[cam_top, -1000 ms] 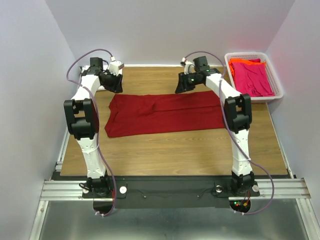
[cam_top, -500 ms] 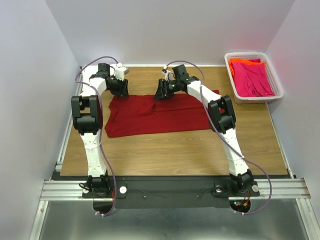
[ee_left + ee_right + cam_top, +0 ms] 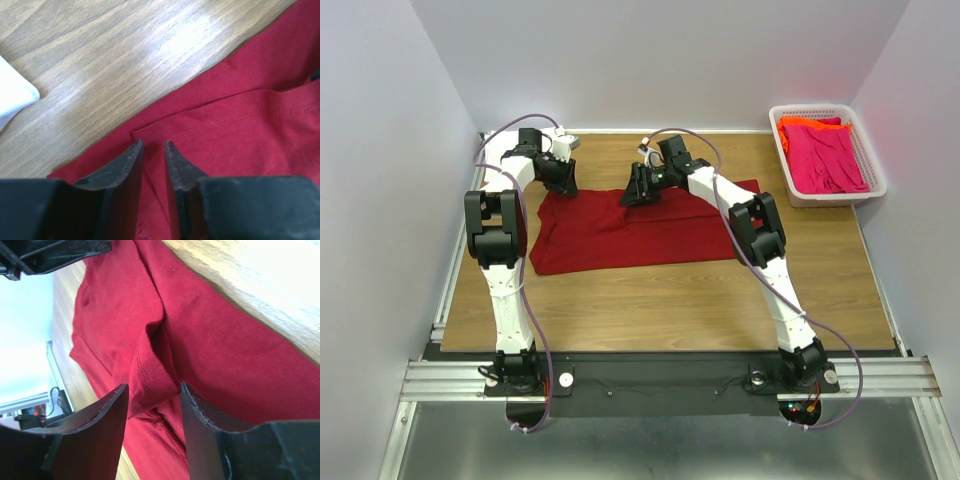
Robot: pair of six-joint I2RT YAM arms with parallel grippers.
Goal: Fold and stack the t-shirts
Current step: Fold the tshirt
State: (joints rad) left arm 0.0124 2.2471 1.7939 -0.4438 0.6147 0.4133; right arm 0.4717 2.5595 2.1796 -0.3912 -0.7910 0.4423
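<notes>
You had the dark red t-shirt part-folded on the counter, 2 t-shirts waiting in the basket; left end effector nearly together, grip unclear; right end effector apart astride its ridge.

The right arm's black two-finger gripper now hangs over the middle of the far edge of the large dark red cloth t-shirt, having swung left from well right of centre a second ago. Its elbow has come in over the shirt's right end. The left arm's black two-finger gripper has slid a little right and nearer, onto the shirt's far left corner, and its jaws stand narrower than before.
</notes>
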